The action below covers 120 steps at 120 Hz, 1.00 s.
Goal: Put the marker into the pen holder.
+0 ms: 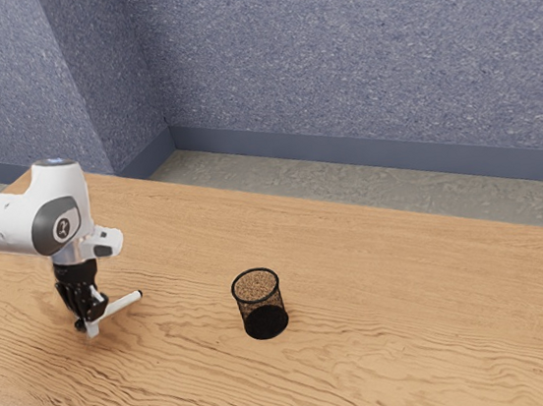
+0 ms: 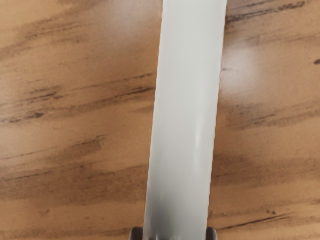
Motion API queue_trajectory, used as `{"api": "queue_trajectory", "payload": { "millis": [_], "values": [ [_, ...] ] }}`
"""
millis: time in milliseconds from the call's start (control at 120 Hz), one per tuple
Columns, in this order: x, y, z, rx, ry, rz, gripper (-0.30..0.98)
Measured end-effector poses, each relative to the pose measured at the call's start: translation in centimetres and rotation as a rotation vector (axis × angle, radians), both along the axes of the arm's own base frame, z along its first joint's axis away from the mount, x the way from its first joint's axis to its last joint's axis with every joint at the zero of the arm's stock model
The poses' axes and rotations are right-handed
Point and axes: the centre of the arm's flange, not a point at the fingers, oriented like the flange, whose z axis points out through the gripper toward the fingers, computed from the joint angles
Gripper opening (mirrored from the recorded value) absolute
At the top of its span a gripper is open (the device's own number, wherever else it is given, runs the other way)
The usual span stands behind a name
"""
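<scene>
1. Tool (image 1: 91,318), one, black, two-fingered: drawn together on the marker (image 1: 123,303), a finger against either side of the barrel, as the wrist view shows at its lower edge.
2. Marker, one, white, dark at the tip farther from the tool: in the grasp, lying across it, near level rather than upright. Whether it touches the tabletop (image 1: 396,326) or is slightly raised: cannot be told.
3. Pen holder (image 1: 262,311), one, black mesh, round, open at the top: upright on the tabletop, well apart from the marker, towards the exterior view's right.
4. Done: marker grasped, by the look of it.
5. Outstanding: lifting clear, carrying to the pen holder, tipping one end down, lowering inside the rim, release. Judged an early stage.
6. Remark: held crosswise, the marker would probably catch on the rim unless turned upright first.
</scene>
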Motion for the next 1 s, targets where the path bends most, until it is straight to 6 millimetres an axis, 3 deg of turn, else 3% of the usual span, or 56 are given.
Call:
{"api": "queue_trajectory", "payload": {
  "millis": [142, 275, 375, 483, 700, 1000],
  "values": [
    [3.5, -1.6, 5.5, 0.041, -0.083, -0.04, -0.09],
    [7.5, -4.8, 11.5, 0.069, -0.14, -0.097, -0.06],
    [9.1, -7.4, 14.9, 0.076, -0.134, -0.127, -0.05],
    [9.5, -10.4, 17.3, 0.074, -0.078, -0.14, -0.04],
    [8.2, -19.4, 19.3, 0.062, 0.101, -0.178, -0.03],
    [4.8, -28.1, 17.4, 0.06, 0.33, -0.188, -0.03]
  ]
}}
